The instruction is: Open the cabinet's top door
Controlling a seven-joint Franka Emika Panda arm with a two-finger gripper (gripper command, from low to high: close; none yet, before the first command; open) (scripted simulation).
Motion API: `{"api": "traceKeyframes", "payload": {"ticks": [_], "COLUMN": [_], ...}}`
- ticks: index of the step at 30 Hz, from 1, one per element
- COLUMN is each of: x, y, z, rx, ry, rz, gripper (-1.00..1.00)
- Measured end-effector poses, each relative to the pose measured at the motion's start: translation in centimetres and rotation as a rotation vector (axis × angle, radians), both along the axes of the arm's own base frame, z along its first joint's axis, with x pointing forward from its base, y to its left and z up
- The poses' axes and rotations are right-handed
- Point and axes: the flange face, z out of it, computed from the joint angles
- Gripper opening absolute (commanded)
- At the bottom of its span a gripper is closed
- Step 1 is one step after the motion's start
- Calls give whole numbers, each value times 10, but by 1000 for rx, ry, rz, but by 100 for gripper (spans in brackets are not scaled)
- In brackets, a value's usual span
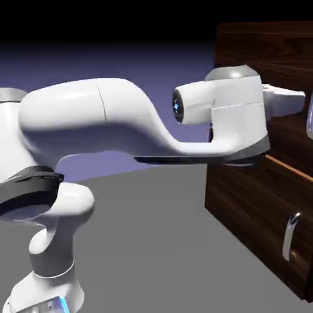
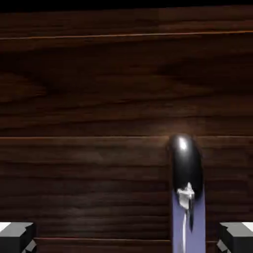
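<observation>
The cabinet (image 1: 241, 202) of dark wood grain stands at the exterior view's right. Its top door (image 1: 284, 52) is the upper panel, and the door's silver handle (image 1: 309, 119) shows at the picture's edge. My gripper (image 1: 298, 98) reaches level toward that panel, close in front of it. In the hand view the top door (image 2: 99, 89) fills the picture. The curved silver handle (image 2: 186, 173) rises from the bottom edge, right of the middle. It lies between the two grey fingertips (image 2: 17, 237), which stand wide apart. The gripper (image 2: 126, 241) is open and touches nothing.
Below an orange seam lies the lower panel (image 1: 257, 211) with its own silver handle (image 1: 292, 235). My white arm (image 1: 122, 122) stretches across from the lower left. The grey floor (image 1: 153, 244) spreads beneath it.
</observation>
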Motion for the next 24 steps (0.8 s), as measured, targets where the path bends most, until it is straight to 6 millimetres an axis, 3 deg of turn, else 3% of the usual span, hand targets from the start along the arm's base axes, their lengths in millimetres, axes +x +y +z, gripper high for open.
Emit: {"api": "traceKeyframes", "payload": {"ticks": [4,9,10,12,24], "x": [10,56,60,60,-16], "y": [-16,-15,-15,-15,12], "z": [-17,-17,-17,-17,-16], "rx": [-4,-3,-4,-4,-4], "ry": [10,10,10,10,10], "rz": [-10,-10,-10,-10,-166], "gripper": [0,0,-100,-100,-100]}}
